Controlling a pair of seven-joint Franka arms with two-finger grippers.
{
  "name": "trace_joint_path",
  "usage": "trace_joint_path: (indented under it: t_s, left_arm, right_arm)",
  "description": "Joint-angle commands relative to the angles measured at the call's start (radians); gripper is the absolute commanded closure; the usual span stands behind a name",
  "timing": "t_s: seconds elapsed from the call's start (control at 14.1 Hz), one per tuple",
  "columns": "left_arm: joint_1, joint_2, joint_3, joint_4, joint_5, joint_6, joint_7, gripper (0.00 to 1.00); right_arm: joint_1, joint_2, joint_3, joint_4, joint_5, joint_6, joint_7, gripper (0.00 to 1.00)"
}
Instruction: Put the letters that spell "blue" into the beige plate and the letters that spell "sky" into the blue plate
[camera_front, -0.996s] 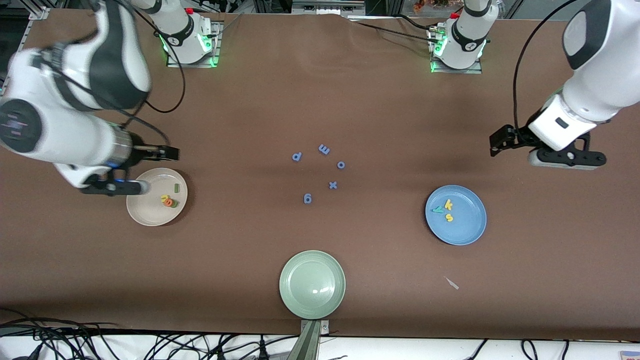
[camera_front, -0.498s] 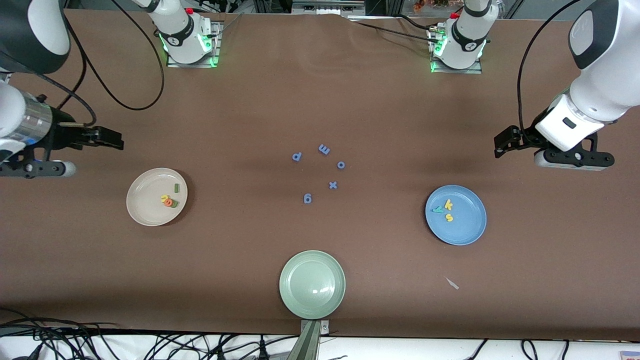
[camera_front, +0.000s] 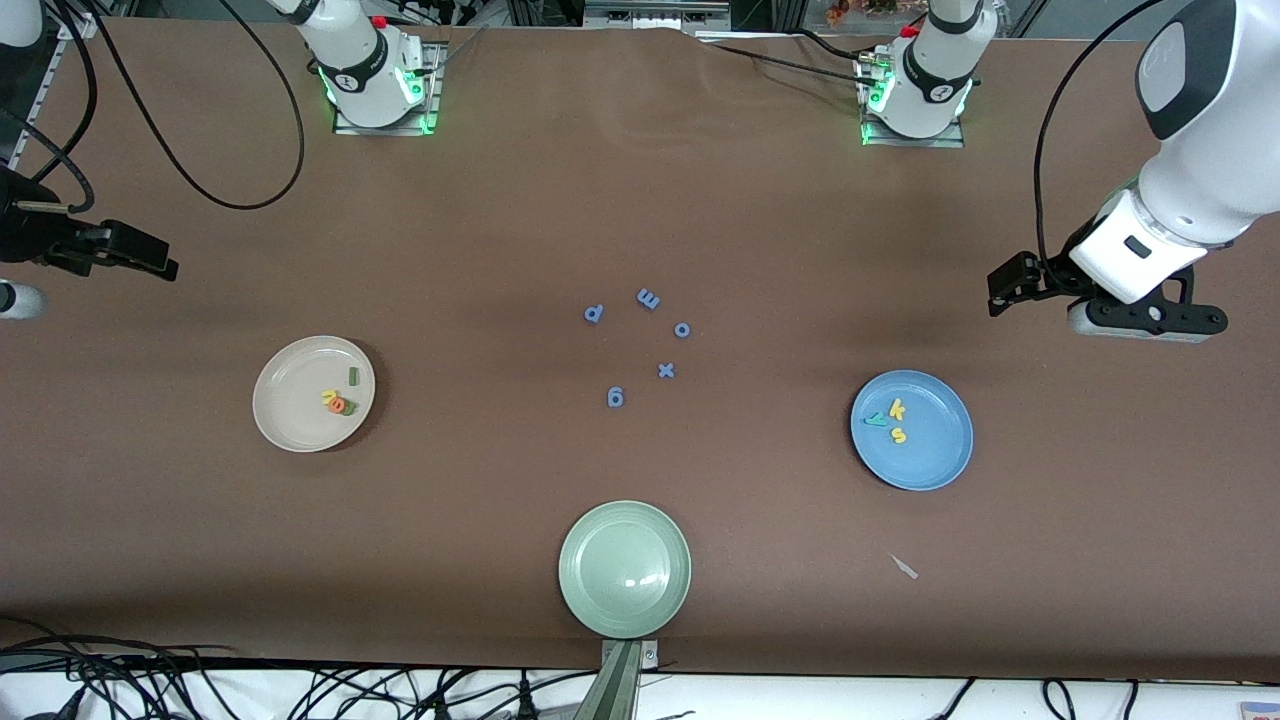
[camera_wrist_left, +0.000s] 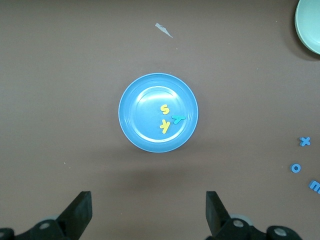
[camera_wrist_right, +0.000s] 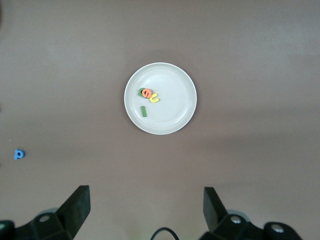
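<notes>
Now that the right tool has drawn back, open and empty, from over the beige plate holding the 4 "blue" letters, and the left tool waits open beside the blue plate holding the 3 "sky" letters, the sorting looks complete.

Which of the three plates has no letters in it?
The pale green plate, the one nearest the front camera. The beige plate holds green, yellow and orange letters, and the blue plate holds two yellow letters and a teal one.
</notes>
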Motion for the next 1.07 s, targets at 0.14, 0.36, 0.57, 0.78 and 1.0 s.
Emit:
trace_joint_path:
  t_s: [0.14, 0.36, 0.57, 0.78, 1.0]
  left_arm:
    - [-0.005, 0.009, -0.003, 0.030, -0.012, -0.014, 0.014, 0.00]
    - [-0.005, 0.009, -0.004, 0.030, -0.012, -0.014, 0.014, 0.00]
    - [-0.005, 0.008, -0.006, 0.030, -0.012, -0.014, 0.011, 0.00]
    - [-0.005, 0.008, -0.006, 0.030, -0.012, -0.014, 0.011, 0.00]
    - [-0.005, 0.009, -0.006, 0.030, -0.012, -0.015, 0.011, 0.00]
  right_arm:
    - [-0.032, -0.101, 0.022, -0.158, -0.020, 0.080, -0.015, 0.00]
    - [-0.043, -0.103, 0.031, -0.169, -0.021, 0.082, -0.016, 0.00]
    - [-0.058, -0.100, 0.031, -0.172, -0.021, 0.089, -0.019, 0.00]
    - [-0.058, -0.084, 0.031, -0.170, -0.021, 0.097, -0.021, 0.00]
    - [-0.054, -0.072, 0.028, -0.164, -0.018, 0.114, -0.021, 0.00]
